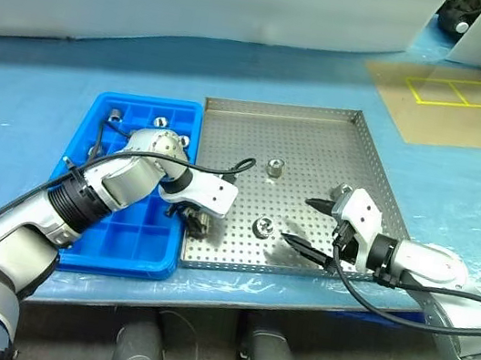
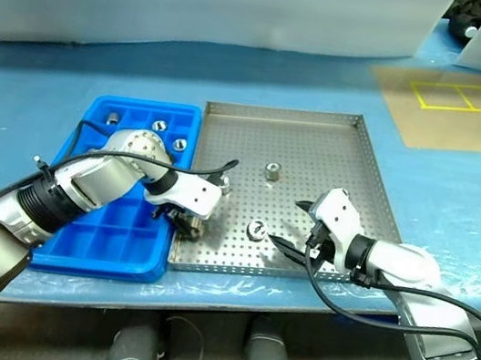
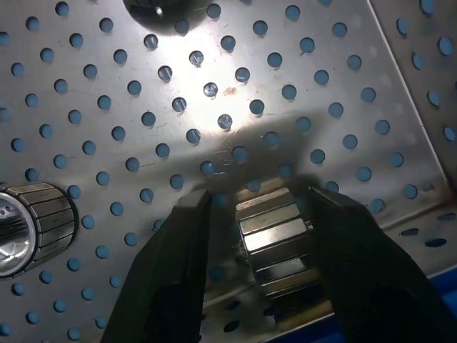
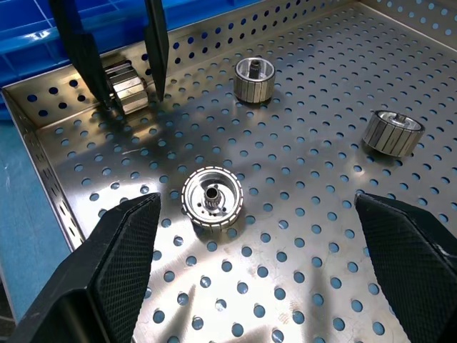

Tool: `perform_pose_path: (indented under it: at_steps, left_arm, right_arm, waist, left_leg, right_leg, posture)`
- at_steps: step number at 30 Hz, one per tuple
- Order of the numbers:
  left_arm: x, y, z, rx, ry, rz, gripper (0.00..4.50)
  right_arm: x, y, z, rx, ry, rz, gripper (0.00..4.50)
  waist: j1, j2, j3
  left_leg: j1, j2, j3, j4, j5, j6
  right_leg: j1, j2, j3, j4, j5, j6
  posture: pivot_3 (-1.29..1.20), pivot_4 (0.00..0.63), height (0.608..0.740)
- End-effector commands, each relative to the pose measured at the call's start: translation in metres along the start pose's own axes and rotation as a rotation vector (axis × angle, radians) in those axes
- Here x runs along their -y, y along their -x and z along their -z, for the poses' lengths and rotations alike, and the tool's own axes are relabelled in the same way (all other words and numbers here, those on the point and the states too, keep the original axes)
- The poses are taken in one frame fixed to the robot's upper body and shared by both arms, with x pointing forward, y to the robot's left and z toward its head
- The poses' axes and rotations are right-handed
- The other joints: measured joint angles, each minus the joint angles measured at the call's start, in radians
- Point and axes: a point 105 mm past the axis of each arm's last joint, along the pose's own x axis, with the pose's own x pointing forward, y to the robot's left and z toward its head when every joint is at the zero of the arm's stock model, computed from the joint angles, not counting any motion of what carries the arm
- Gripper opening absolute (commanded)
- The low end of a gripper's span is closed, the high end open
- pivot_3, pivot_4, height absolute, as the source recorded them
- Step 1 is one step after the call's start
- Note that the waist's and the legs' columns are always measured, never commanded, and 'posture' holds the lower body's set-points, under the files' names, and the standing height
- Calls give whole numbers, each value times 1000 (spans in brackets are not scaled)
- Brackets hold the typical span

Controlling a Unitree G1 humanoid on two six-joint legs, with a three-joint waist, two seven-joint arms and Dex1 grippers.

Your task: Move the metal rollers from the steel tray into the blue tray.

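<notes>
**Left fingers around a roller in the steel tray**

The steel tray [image 1: 323, 129] sits on a blue worktop [image 1: 32, 99]. The blue tray [image 1: 134, 236] lies right beside it, on the robot's left, and the two touch along one long side.

Five rollers are in the steel tray. One roller [image 3: 275, 239] lies on its side in the near left corner, close to the rim next to the blue tray. The left gripper [image 3: 257, 214] points down over it, with one black finger [image 3: 175, 264] on each side. The fingers are narrow and sit very close to the roller. One finger looks like it touches the roller, but there is a thin gap at the other. I cannot tell if they squeeze it yet. The roller rests on the tray floor.

Another roller [image 4: 212, 198] stands on its end near the middle front of the tray. A third [image 4: 254, 78] stands near the tray's left side. A fourth [image 4: 392, 132] lies tilted farther back.

The right gripper [image 1: 318, 225] hovers low over the front right part of the steel tray. Its fingers [image 4: 121, 264] are spread wide and hold nothing.

A few small rollers [image 1: 160, 122] are in the far squares of the blue tray.
</notes>
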Motion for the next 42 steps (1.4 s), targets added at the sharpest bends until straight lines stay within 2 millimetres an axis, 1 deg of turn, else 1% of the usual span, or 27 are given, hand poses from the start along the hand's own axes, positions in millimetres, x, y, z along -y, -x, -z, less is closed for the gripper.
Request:
perform_pose_path:
  at_steps: [1, 3, 7, 8, 9, 13, 16, 20, 24, 28, 35, 40, 42]
  left_arm:
    - [-17, 8, -19, 109, -21, -97, 2262]
    - [-18, 11, -26, 161, -28, -86, 2262]
    - [-14, 21, -33, 238, -99, -34, 2262]
    - [-18, 22, -36, 260, -91, -48, 2262]
    - [-29, 22, -38, 274, -75, -89, 2262]
    - [-61, 22, -34, 277, -15, -214, 2262]
    - [-72, 26, -35, 315, 26, -237, 2262]
    - [-92, 24, -17, 227, 58, -342, 2262]
    - [-92, 24, 2, 145, 49, -322, 2262]
    - [-94, 21, 10, 118, 55, -325, 2262]
    - [-87, 13, 4, 175, 47, -286, 2262]
    - [-82, 13, -2, 214, 32, -254, 2262]
    - [-79, 11, 0, 206, 32, -241, 2262]
  right_arm:
    - [1, 0, -7, 30, 26, 5, 4500]
    - [1, 0, -7, 28, 27, 4, 4500]
    - [3, 0, -7, 26, 32, 4, 4500]
    - [3, 0, -7, 25, 33, 5, 4500]
    - [4, 0, -6, 24, 34, 6, 4500]
    - [4, 0, -5, 18, 34, 10, 4500]
    - [3, 1, -3, 14, 33, 11, 4500]
    - [3, 2, -3, 14, 32, 14, 4500]
    - [3, 2, -3, 13, 31, 18, 4500]
    - [4, 2, -3, 12, 32, 21, 4500]
    - [5, 2, -2, 7, 35, 29, 4500]
    - [5, 3, 1, -1, 35, 35, 4500]
    - [6, 3, 2, -4, 36, 39, 4500]
  waist:
    - [6, 0, 0]
    - [11, 0, 0]
    - [13, 0, 0]
    - [14, 0, 0]
    - [18, 0, 0]
    - [29, 0, 0]
    - [29, -1, 0]
    - [27, -1, 0]
    - [27, -1, 1]
    - [32, -1, 1]
    - [37, -2, 1]
    - [36, -2, 1]
    - [36, -2, 1]
  left_leg:
    - [-1, 0, 0, 1, 0, 0]
    - [-2, -1, 0, 2, -1, 2]
    - [-2, -1, 0, 1, -1, 2]
    - [-2, -1, 0, 1, -1, 2]
    - [-2, -1, 0, 1, -1, 2]
    - [-2, -1, 0, 3, -1, 2]
    - [-3, -2, 0, 3, -2, 3]
    - [-3, -2, 0, 3, -2, 3]
    - [-3, -1, 0, 2, -2, 3]
    - [-4, -2, 0, 2, -2, 4]
    - [-4, -2, 0, 2, -2, 4]
    - [-4, -2, 0, 2, -2, 4]
    - [-4, -2, 0, 2, -2, 4]
  right_leg:
    - [0, 0, 0, 0, 0, 0]
    - [0, -1, 0, -1, 0, 0]
    - [0, -1, 0, -1, 0, -1]
    - [0, -1, 0, -1, 1, -1]
    - [0, -1, 0, -1, 1, -1]
    - [1, -1, 0, -1, 0, 0]
    - [1, -1, 1, -1, 0, 0]
    - [0, -1, 1, -1, 1, -1]
    - [0, -1, 0, -1, 1, -1]
    - [1, -1, 0, -2, 1, -1]
    - [1, -1, 0, -2, 3, -5]
    - [1, -2, 0, -2, 3, -5]
    - [1, -2, 0, -2, 3, -5]
  posture:
    - [-335, 150, 740]
    - [-335, 150, 740]
    - [-337, 150, 740]
    - [-338, 150, 740]
    - [-340, 150, 740]
    - [-345, 150, 740]
    - [-351, 150, 740]
    - [-355, 150, 740]
    - [-355, 150, 740]
    - [-353, 150, 740]
    - [-358, 150, 740]
    - [-360, 150, 740]
    - [-361, 150, 740]
